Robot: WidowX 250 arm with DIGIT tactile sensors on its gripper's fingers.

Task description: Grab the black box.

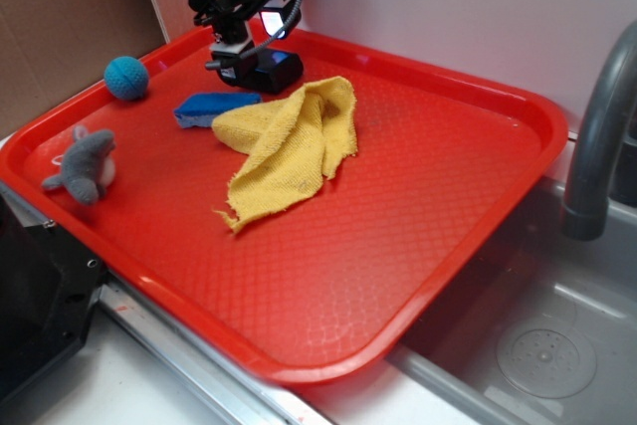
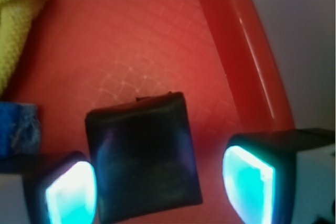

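- Your arm comes down from the top of the exterior view, its dark wrist and cabling nearly upright over the far corner of the red tray (image 1: 478,196), with the gripper (image 1: 242,59) lowered close to the tray floor.
- In the wrist view your two fingers (image 2: 71,192) point toward the tray's raised rim, their inner pads glowing cyan, one at the lower left and one at the lower right.
- The fingers stand spread apart, not clamped: the black box (image 2: 143,156) sits between them, close beside the left-hand pad, while a strip of bare red tray shows between the box and the right-hand pad.
- You cannot tell from either view whether the left-hand pad actually touches the box.
- The box lies flat on the tray, matte and dark, turned slightly askew to the line of your fingers; its far edge reaches out past the fingertips toward the rim.
- Outside the left-hand finger you see the blue sponge (image 2: 18,129), and beyond it, further out on that side, the crumpled yellow cloth (image 2: 21,19).
- The blue ball (image 1: 126,78) and the grey plush toy (image 1: 85,166) lie well apart from your fingers.
- No brand, label or readable writing shows on the box, the fingers or the tray.
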